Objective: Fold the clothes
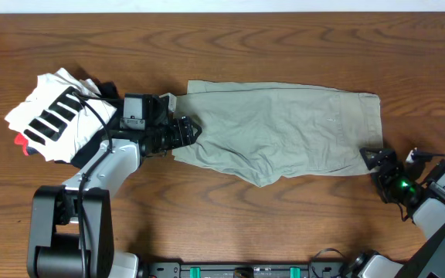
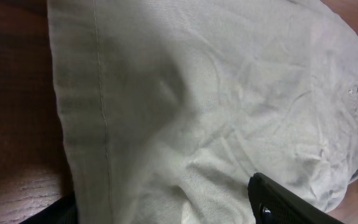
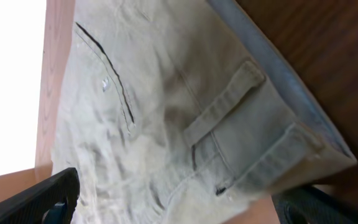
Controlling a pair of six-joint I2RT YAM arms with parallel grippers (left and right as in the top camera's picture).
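The khaki shorts [image 1: 284, 127] lie spread flat across the middle of the wooden table, with the waistband at the right end. My left gripper [image 1: 191, 133] is at the shorts' left edge, open, its fingers straddling the hemmed cloth [image 2: 216, 93] in the left wrist view [image 2: 166, 208]. My right gripper [image 1: 371, 158] is at the shorts' near right corner, open. In the right wrist view its fingers [image 3: 179, 202] sit wide apart on either side of the waistband corner, where belt loops and a pocket slit [image 3: 166, 106] show.
A white garment with black stripes [image 1: 52, 112] is bunched at the far left, with a black garment [image 1: 107, 91] and something red [image 1: 23, 143] against it, close behind my left arm. The table's far edge runs along the top.
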